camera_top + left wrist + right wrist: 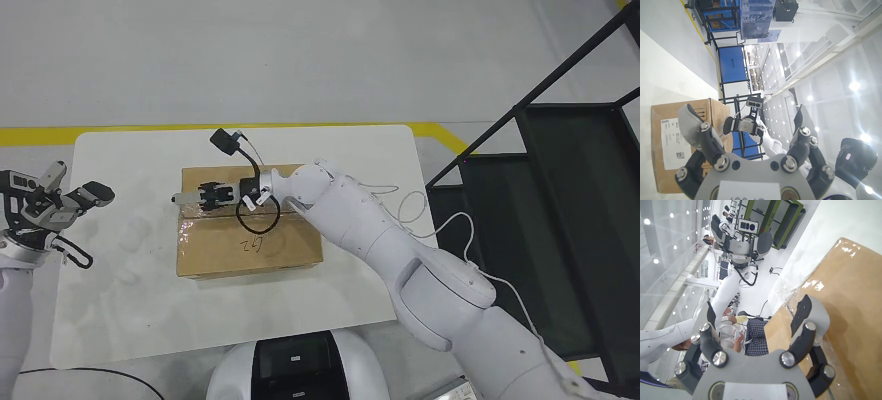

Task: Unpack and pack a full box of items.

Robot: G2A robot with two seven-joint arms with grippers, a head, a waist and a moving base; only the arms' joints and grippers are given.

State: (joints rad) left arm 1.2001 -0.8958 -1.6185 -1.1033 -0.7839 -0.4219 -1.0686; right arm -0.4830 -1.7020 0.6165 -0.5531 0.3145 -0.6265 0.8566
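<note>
The cardboard box (pixel 250 240) sits closed near the middle of the white counter (pixel 120 310), with clear tape (pixel 811 284) along its top seam. The right gripper (pixel 205 194) is over the box's end nearer the left arm, fingers apart. One finger appears to touch the taped top, though contact is not certain. The left gripper (pixel 88 196) hangs at the counter's edge, well apart from the box, fingers spread wide.
</note>
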